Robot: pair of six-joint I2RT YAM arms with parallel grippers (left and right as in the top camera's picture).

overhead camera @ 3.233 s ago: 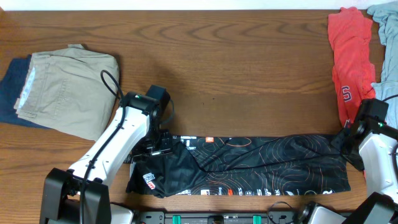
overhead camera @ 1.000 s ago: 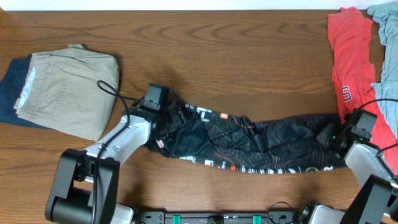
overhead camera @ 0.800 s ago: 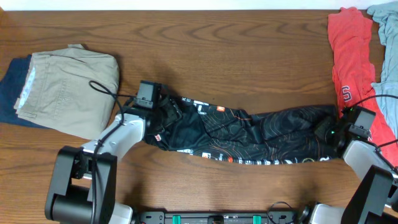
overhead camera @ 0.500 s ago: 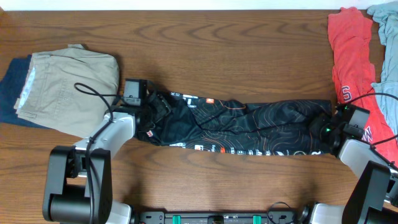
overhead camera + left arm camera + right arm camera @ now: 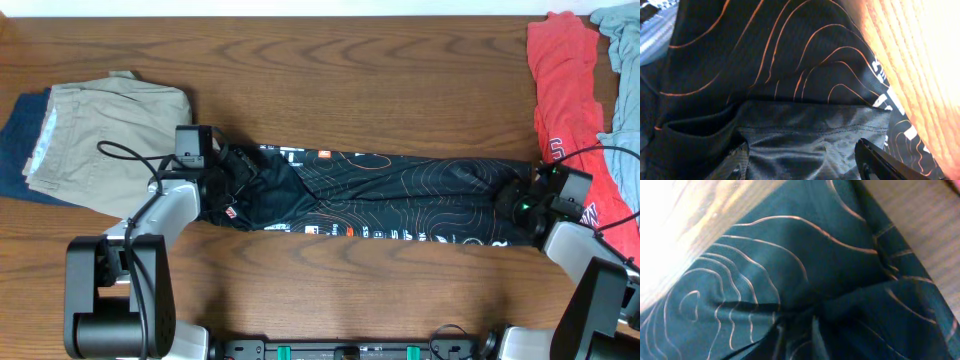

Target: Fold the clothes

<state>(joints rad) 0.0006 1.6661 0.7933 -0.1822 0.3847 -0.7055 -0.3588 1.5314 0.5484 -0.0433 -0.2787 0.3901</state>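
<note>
The jersey [image 5: 400,195] lies stretched in a band; the left gripper [image 5: 228,176] clamps 1 bunched end in wide-set jaws, while the right gripper [image 5: 512,203] jaws are nearly closed on the other, and the next move is likely folding 1 end across.

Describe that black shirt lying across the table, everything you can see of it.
The black shirt is thin, slightly shiny sports cloth with fine orange contour lines, white lettering and small red logos. It lies folded into a long band, stretched left to right across the wooden table, rumpled at both ends. The left pincer grips one bunched end; the right pincer sits at the other, nearly closed on it.
</note>
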